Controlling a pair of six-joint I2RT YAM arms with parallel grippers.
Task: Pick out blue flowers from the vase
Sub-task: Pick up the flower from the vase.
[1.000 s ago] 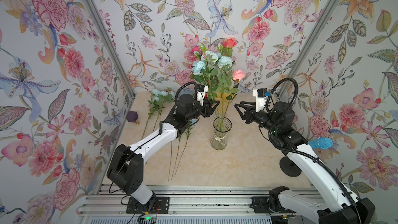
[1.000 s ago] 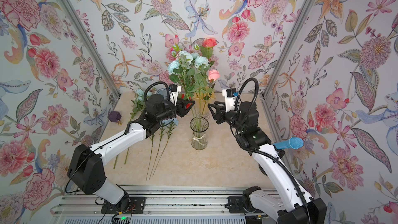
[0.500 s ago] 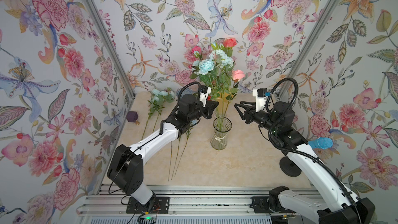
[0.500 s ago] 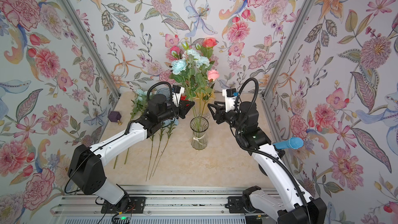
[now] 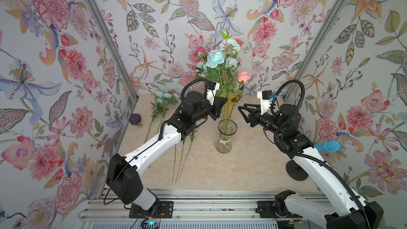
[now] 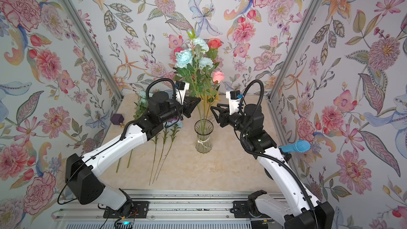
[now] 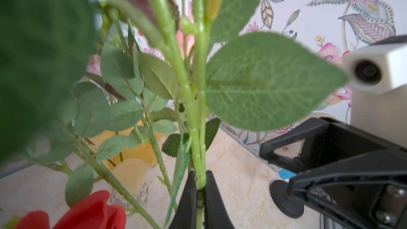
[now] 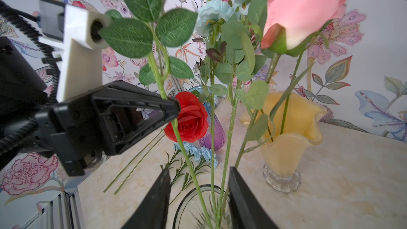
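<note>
Blue flowers (image 5: 215, 57) in vase (image 5: 223, 144) | left gripper (image 7: 200, 177) clamping stem (image 7: 199, 106)

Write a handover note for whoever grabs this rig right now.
Left gripper: shut on a green stem above the glass vase.
Right gripper: open, empty, on the vase's other side.
Done: some blue flowers lie on the table by the left arm.
Left: more blue blooms stand in the vase among roses; probably lift the gripped stem clear and lay it down.
</note>
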